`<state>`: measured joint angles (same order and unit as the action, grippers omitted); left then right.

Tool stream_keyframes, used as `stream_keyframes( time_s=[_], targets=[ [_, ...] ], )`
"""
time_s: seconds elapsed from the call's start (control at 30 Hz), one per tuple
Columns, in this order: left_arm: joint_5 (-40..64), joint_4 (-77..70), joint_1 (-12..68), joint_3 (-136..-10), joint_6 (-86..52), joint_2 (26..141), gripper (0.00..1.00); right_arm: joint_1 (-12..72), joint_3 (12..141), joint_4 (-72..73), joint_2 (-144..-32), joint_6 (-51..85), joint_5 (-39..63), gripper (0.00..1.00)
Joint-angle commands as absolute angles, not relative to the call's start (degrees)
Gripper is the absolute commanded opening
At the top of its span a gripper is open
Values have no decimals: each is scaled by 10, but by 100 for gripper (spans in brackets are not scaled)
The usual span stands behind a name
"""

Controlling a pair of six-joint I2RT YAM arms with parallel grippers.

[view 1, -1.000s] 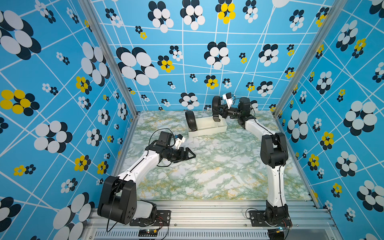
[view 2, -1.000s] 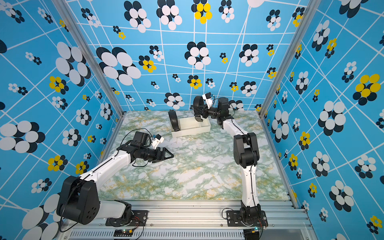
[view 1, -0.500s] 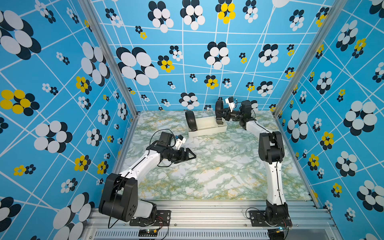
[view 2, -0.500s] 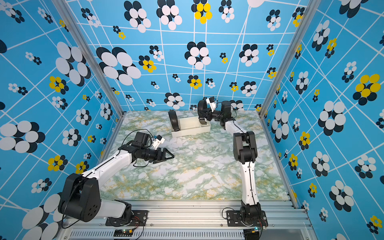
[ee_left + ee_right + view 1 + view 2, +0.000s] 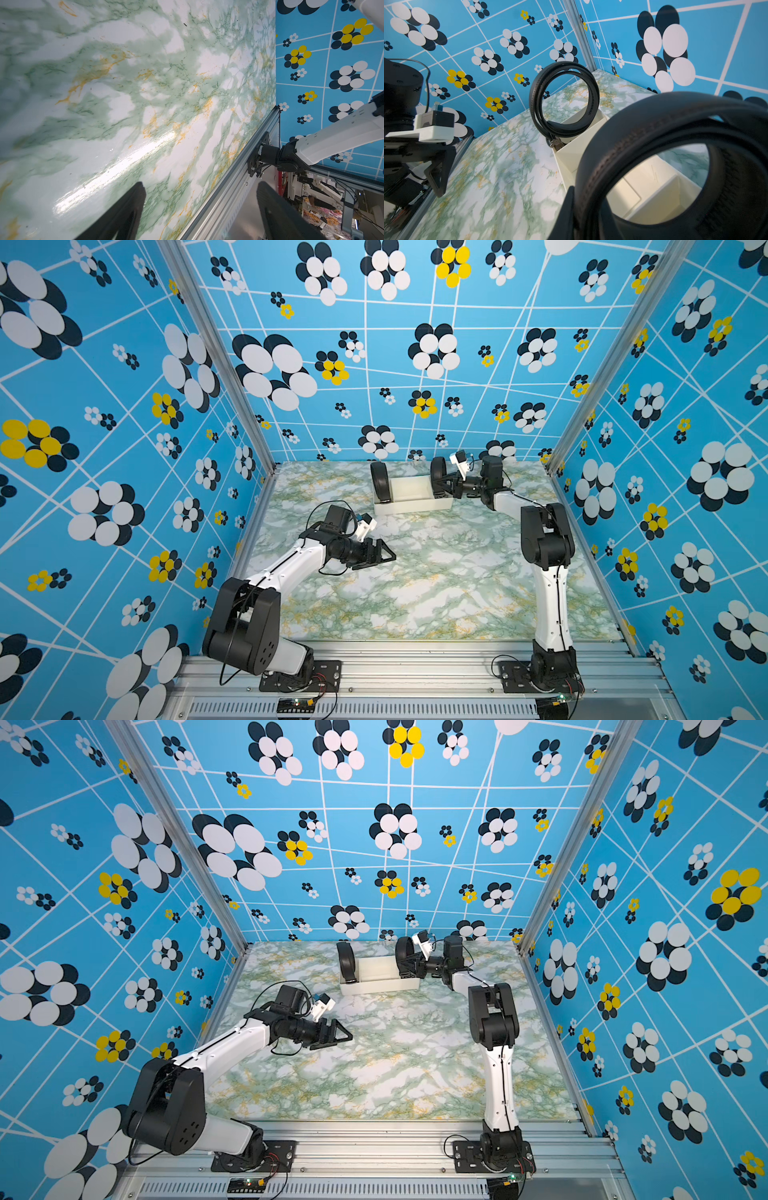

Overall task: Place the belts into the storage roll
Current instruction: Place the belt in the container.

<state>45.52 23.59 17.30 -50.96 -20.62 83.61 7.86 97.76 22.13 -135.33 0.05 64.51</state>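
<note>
The tray [image 5: 415,501] was a low, cream-white plastic box, long and narrow. It lay flat near the far edge of the marbled tabletop [image 5: 436,593], its length running left to right, with inner dividers splitting it into compartments. The left belt [image 5: 380,485] was a black strap wound into a tight round coil. It stood upright on edge in the tray's left-end compartment and rose well above the rim, with its dark buckle [image 5: 554,143] low against the tray's wall (clearest in the right wrist view). The right belt [image 5: 438,475], another black coil with stitched edges, stood upright at the tray's right end. Whether it rested on that compartment's floor could not be told.
</note>
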Motion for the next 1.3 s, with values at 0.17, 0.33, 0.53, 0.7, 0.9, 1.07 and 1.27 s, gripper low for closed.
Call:
stream_keyframes(
  time_s=[0.17, 0.33, 0.53, 0.7, 0.9, 1.07, 1.27],
  targets=[
    [460, 232, 191, -524, -208, 847, 87, 83, 934, 152, -1303, -58, 674, 0],
    [453, 231, 193, -533, -209, 848, 87, 83, 928, 108, -1292, -83, 677, 0],
    [450, 216, 203, -548, -219, 859, 87, 83, 963, -27, -1292, -180, 682, 11],
    [446, 230, 212, -560, -210, 868, 88, 82, 968, -81, -1287, -222, 687, 21],
    [443, 239, 216, -571, -205, 876, 87, 82, 975, -123, -1285, -260, 693, 99],
    [441, 243, 219, -574, -201, 878, 88, 79, 972, -151, -1278, -288, 687, 99],
    [434, 247, 220, -579, -199, 879, 88, 77, 929, -75, -1241, -241, 661, 99]
  ],
)
